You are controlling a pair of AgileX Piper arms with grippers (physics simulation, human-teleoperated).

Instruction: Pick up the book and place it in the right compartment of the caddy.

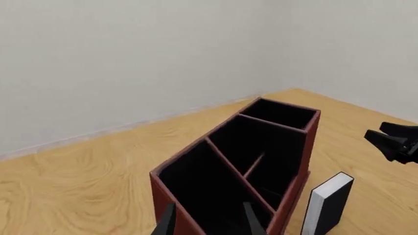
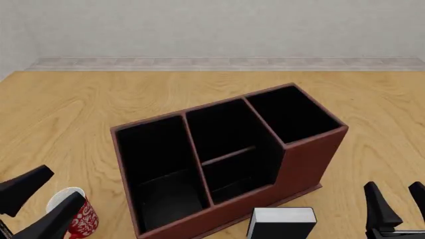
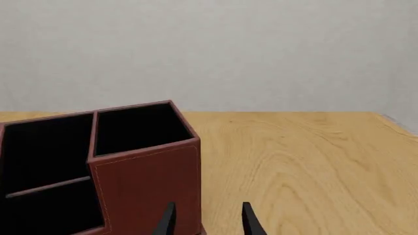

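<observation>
My left gripper (image 2: 43, 199) is open with nothing between its fingers, held above the desk (image 2: 79, 109) at the near left. The red mug (image 2: 76, 214) with its white pattern stands on the desk directly beside this gripper, partly hidden behind one finger. My right gripper (image 2: 398, 204) is also open and empty, positioned at the near right over bare desk. The book (image 2: 282, 221) stands upright on the desk between my two grippers, nearer the right one and to its left, with the white page block facing up and the black covers on either side. It stands just in front of the caddy (image 2: 305, 164), close to the stepped front wall; whether the two touch cannot be determined. The caddy sits ahead of both grippers, turned at an angle to the desk edge. Its right compartment (image 2: 292, 112) is the end cell ahead and to the left of my right gripper, at the far end of the box from my left gripper, and holds nothing. In the right wrist view the caddy's tall corner wall lies just ahead of the fingertips (image 3: 168, 220). In the left wrist view the long end cell lies beyond the fingertips (image 1: 251, 220).
</observation>
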